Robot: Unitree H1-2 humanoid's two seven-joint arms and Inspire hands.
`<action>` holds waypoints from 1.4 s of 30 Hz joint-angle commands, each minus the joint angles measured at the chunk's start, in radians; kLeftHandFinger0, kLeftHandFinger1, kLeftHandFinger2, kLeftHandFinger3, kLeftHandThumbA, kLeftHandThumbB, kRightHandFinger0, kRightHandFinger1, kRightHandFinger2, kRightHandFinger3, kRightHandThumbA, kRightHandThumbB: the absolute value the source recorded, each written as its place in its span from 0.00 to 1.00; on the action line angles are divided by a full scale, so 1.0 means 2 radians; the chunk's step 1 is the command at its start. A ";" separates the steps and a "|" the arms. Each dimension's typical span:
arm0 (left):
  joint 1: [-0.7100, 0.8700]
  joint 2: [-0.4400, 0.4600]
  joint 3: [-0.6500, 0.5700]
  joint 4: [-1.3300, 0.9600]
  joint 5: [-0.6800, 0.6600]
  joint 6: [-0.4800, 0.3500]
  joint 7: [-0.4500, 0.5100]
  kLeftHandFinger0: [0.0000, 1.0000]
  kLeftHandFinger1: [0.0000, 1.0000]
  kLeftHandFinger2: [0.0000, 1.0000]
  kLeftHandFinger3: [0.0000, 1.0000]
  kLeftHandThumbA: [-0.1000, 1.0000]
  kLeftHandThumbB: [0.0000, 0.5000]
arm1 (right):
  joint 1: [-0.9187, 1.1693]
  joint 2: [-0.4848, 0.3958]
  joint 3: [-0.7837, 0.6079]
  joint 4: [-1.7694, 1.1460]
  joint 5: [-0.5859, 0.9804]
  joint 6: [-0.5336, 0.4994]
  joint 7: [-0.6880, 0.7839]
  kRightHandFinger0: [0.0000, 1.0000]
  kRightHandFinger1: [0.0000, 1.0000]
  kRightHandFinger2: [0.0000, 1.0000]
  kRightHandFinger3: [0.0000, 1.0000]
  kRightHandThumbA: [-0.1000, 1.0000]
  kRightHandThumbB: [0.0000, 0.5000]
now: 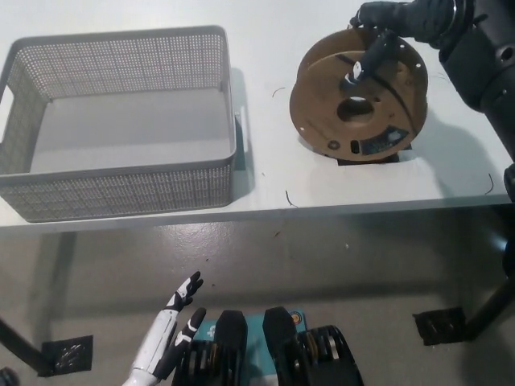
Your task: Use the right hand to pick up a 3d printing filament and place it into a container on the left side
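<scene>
the black right robot hand [385, 30] is at the top rim of the brown cardboard filament spool wound with dark filament [358, 104], with a finger reaching down over the near flange toward the hub hole; it looks clamped on the spool's upper edge. the spool stands tilted on the right part of the pale grey desk [265, 173], its lower edge on the surface, so the grasp seems made but the lift is not done. left to do: raise it, carry it leftward, and set it in the grey perforated plastic basket [121, 181], which has nothing in it.

bare desk lies between spool and basket, so the path is open, but the spool must rise above the basket's near wall. the desk's front edge runs near the spool's base. the white left robot hand [173, 330] rests low below the desk, fingers spread, holding nothing.
</scene>
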 commanded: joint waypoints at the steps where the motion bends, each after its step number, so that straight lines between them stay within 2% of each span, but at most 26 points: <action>1: -0.009 0.006 0.002 -0.009 0.000 -0.014 -0.007 1.00 1.00 1.00 1.00 1.00 0.31 | 0.000 -0.018 -0.032 0.010 0.014 -0.009 -0.073 0.15 0.63 0.95 0.77 0.00 0.43; 2: -0.009 0.006 0.002 -0.008 0.000 -0.014 -0.007 1.00 1.00 1.00 1.00 1.00 0.31 | 0.001 -0.019 -0.036 0.011 0.015 -0.009 -0.072 0.15 0.67 1.00 0.87 0.00 0.42; 3: -0.009 0.006 0.001 -0.008 0.002 -0.013 -0.007 1.00 1.00 1.00 1.00 1.00 0.31 | 0.000 -0.022 -0.043 0.012 0.019 -0.008 -0.071 0.14 0.67 0.98 0.95 0.00 0.42; 5: -0.011 0.006 0.002 -0.005 0.002 -0.017 -0.005 1.00 1.00 1.00 1.00 1.00 0.31 | -0.001 -0.026 -0.065 0.016 0.033 -0.001 -0.071 0.15 0.63 0.96 0.99 0.00 0.40; 7: -0.010 0.005 0.001 -0.004 0.002 -0.017 -0.006 1.00 1.00 1.00 1.00 1.00 0.30 | 0.000 -0.029 -0.095 0.019 0.053 0.014 -0.074 0.15 0.62 0.95 0.96 0.00 0.39; 9: -0.010 0.005 0.001 -0.008 0.002 -0.012 -0.007 1.00 1.00 1.00 1.00 1.00 0.31 | 0.000 -0.031 -0.151 0.023 0.094 0.041 -0.080 0.16 0.59 0.91 0.87 0.00 0.36; 11: -0.010 0.005 0.001 -0.007 -0.001 -0.012 -0.008 1.00 1.00 1.00 1.00 1.00 0.31 | 0.003 -0.034 -0.191 0.025 0.117 0.051 -0.087 0.09 0.55 0.89 0.80 0.00 0.40; 13: -0.009 0.006 0.001 -0.007 0.002 -0.015 -0.006 1.00 1.00 1.00 1.00 1.00 0.29 | 0.011 -0.039 -0.250 0.028 0.156 0.060 -0.096 0.09 0.52 0.85 0.69 0.00 0.38; 14: -0.009 0.006 0.001 -0.008 0.003 -0.014 -0.005 1.00 1.00 1.00 1.00 1.00 0.30 | 0.014 -0.039 -0.273 0.027 0.167 0.067 -0.097 0.09 0.52 0.86 0.72 0.00 0.36; 15: -0.008 0.007 0.001 -0.009 0.003 -0.014 -0.007 1.00 1.00 1.00 1.00 1.00 0.29 | 0.017 -0.038 -0.302 0.027 0.189 0.080 -0.094 0.07 0.49 0.86 0.87 0.00 0.32; 16: -0.007 0.006 0.001 -0.009 0.002 -0.014 -0.007 1.00 1.00 1.00 1.00 1.00 0.29 | 0.022 -0.036 -0.328 0.027 0.205 0.084 -0.097 0.05 0.46 0.84 0.84 0.00 0.33; 17: -0.008 0.006 0.001 -0.008 0.002 -0.015 -0.007 1.00 1.00 1.00 1.00 1.00 0.29 | 0.026 -0.034 -0.351 0.027 0.218 0.089 -0.097 0.00 0.40 0.80 0.95 0.00 0.33; 18: -0.008 0.005 0.000 -0.007 0.000 -0.016 -0.008 1.00 1.00 1.00 1.00 1.00 0.30 | 0.029 -0.032 -0.373 0.028 0.231 0.098 -0.101 0.00 0.37 0.81 1.00 0.00 0.33; 20: -0.008 0.004 0.000 -0.007 0.001 -0.015 -0.008 1.00 1.00 1.00 1.00 1.00 0.30 | 0.035 -0.028 -0.411 0.028 0.250 0.108 -0.113 0.00 0.32 0.84 1.00 0.00 0.33; 23: -0.007 0.004 0.000 -0.009 0.000 -0.014 -0.007 1.00 1.00 1.00 1.00 1.00 0.29 | 0.042 -0.022 -0.455 0.029 0.269 0.111 -0.124 0.00 0.35 0.90 1.00 0.00 0.28; 26: -0.007 0.003 0.000 -0.008 -0.003 -0.017 -0.008 1.00 1.00 1.00 1.00 1.00 0.28 | 0.045 -0.018 -0.484 0.029 0.277 0.111 -0.128 0.00 0.29 0.84 1.00 0.00 0.26; 27: -0.008 0.003 0.000 -0.007 -0.002 -0.017 -0.008 1.00 1.00 1.00 1.00 1.00 0.28 | 0.044 -0.017 -0.496 0.029 0.283 0.110 -0.124 0.00 0.26 0.76 1.00 0.00 0.24; 30: -0.010 0.004 -0.001 -0.005 0.000 -0.016 -0.008 1.00 1.00 1.00 1.00 1.00 0.29 | 0.034 -0.019 -0.546 0.031 0.315 0.132 -0.139 0.00 0.23 0.68 1.00 0.00 0.25; 32: -0.010 0.004 -0.001 -0.005 0.001 -0.016 -0.008 1.00 1.00 1.00 1.00 1.00 0.29 | 0.032 -0.022 -0.570 0.031 0.328 0.132 -0.130 0.00 0.15 0.60 1.00 0.00 0.21; 33: -0.010 0.004 -0.001 -0.006 0.001 -0.015 -0.008 1.00 1.00 1.00 1.00 1.00 0.29 | 0.031 -0.023 -0.583 0.031 0.336 0.134 -0.125 0.00 0.12 0.57 0.91 0.00 0.16; 34: -0.009 0.003 -0.001 -0.006 0.001 -0.015 -0.008 1.00 1.00 1.00 1.00 1.00 0.29 | 0.030 -0.025 -0.602 0.033 0.351 0.136 -0.120 0.00 0.11 0.55 0.75 0.00 0.20; 37: -0.005 0.003 -0.001 -0.007 0.001 -0.014 -0.007 1.00 1.00 1.00 1.00 1.00 0.28 | 0.024 -0.026 -0.636 0.032 0.370 0.133 -0.124 0.00 0.09 0.55 0.71 0.00 0.22; 38: -0.004 0.003 -0.001 -0.008 0.000 -0.012 -0.008 1.00 1.00 1.00 1.00 1.00 0.29 | 0.021 -0.025 -0.651 0.031 0.378 0.133 -0.131 0.00 0.09 0.56 0.76 0.00 0.23; 40: -0.004 0.003 -0.001 -0.005 -0.003 -0.018 -0.009 1.00 1.00 1.00 1.00 1.00 0.28 | 0.015 -0.026 -0.664 0.031 0.383 0.135 -0.131 0.00 0.10 0.57 0.63 0.00 0.20; 41: -0.004 0.003 -0.001 -0.006 -0.002 -0.017 -0.009 1.00 1.00 1.00 1.00 1.00 0.28 | 0.013 -0.025 -0.669 0.030 0.385 0.135 -0.130 0.00 0.10 0.57 0.79 0.00 0.17; 42: -0.004 0.003 -0.001 -0.007 -0.001 -0.015 -0.009 1.00 1.00 1.00 1.00 1.00 0.29 | 0.010 -0.025 -0.676 0.029 0.387 0.135 -0.130 0.00 0.12 0.58 0.84 0.00 0.23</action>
